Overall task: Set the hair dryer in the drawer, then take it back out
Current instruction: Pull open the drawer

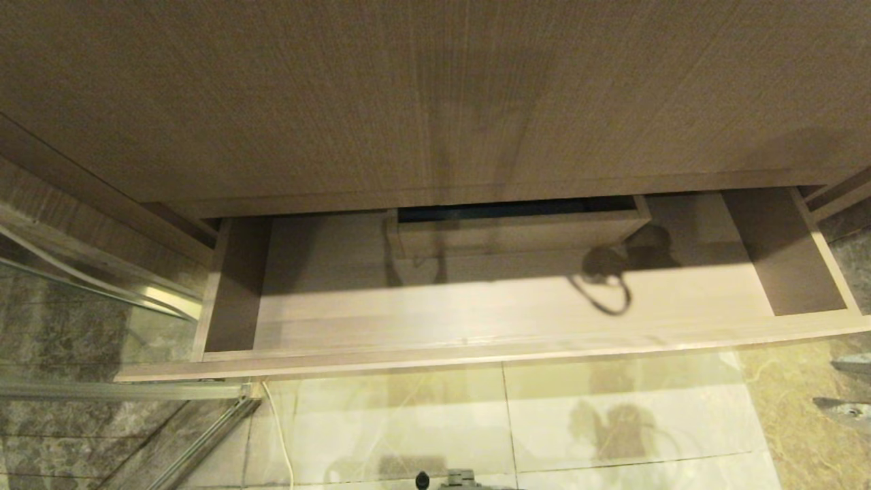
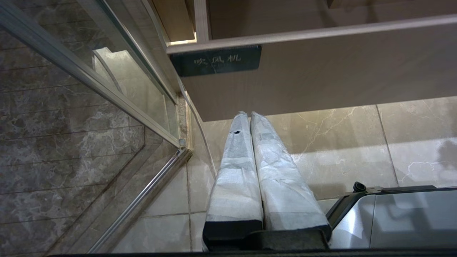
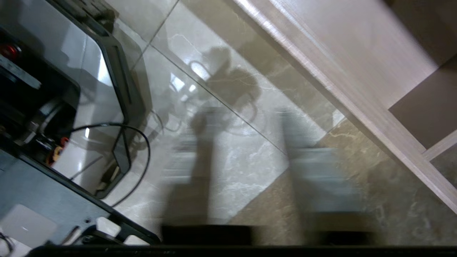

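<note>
Wood-grain panelling fills the upper head view, and below it the drawer [image 1: 476, 352] stands pulled out over glossy marble floor tiles [image 1: 612, 408], its boxed cut-out [image 1: 517, 231] at mid-back. A looped shadow [image 1: 609, 275] lies on the drawer's bare bottom; the hair dryer itself cannot be made out in any view. A glass partition [image 1: 81, 320] stands at the left. The left gripper [image 2: 250, 116] hangs low beside the drawer front, its wrapped fingers pressed together. The right gripper [image 3: 246, 116] hovers above the tiles near the drawer's front edge, its blurred fingers [image 3: 314, 171] apart, with only floor between them.
</note>
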Controlling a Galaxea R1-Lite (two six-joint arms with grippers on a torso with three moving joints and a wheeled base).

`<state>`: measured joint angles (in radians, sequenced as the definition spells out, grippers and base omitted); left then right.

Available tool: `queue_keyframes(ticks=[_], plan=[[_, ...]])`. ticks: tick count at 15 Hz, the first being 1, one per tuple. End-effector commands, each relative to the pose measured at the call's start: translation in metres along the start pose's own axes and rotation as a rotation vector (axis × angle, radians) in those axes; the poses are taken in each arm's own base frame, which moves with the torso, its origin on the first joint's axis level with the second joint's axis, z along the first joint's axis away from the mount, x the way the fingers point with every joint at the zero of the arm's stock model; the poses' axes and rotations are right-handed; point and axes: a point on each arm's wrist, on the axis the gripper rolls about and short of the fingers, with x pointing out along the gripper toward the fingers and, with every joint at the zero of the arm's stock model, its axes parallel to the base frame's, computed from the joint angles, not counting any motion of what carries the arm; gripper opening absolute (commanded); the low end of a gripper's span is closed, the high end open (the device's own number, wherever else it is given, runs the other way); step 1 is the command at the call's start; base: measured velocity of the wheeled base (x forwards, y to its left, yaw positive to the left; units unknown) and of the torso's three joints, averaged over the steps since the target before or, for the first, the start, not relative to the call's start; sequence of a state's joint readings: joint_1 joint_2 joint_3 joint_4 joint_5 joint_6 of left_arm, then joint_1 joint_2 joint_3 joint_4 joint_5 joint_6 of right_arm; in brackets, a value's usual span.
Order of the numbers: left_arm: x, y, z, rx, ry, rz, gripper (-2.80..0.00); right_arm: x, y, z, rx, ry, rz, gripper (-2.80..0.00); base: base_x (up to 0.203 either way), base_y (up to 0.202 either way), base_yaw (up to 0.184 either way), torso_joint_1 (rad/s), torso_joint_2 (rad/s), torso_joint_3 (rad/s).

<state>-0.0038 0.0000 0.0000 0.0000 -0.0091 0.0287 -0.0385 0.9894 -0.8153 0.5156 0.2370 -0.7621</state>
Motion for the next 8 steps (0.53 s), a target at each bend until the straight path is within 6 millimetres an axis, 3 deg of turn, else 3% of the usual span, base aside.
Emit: queue_keyframes(ticks=[1, 4, 8], plan=[[0.0, 0.0, 0.0, 0.0, 0.0, 0.001, -2.8, -0.025, 0.012, -0.004, 0.02, -0.059, -0.055, -2.8, 0.0, 0.0, 0.0, 0.0, 0.0, 0.0], [0.0, 0.0, 0.0, 0.0, 0.002, -0.001, -2.8, -0.052, 0.031, -0.016, 0.098, -0.131, -0.134, -2.8, 0.0, 0.0, 0.0, 0.0, 0.0, 0.0], [0.0, 0.0, 0.0, 0.0, 0.0, 0.001, -2.8, -0.067, 0.049, -0.03, 0.245, -0.209, -0.244, -2.8, 0.0, 0.0, 0.0, 0.0, 0.0, 0.0]])
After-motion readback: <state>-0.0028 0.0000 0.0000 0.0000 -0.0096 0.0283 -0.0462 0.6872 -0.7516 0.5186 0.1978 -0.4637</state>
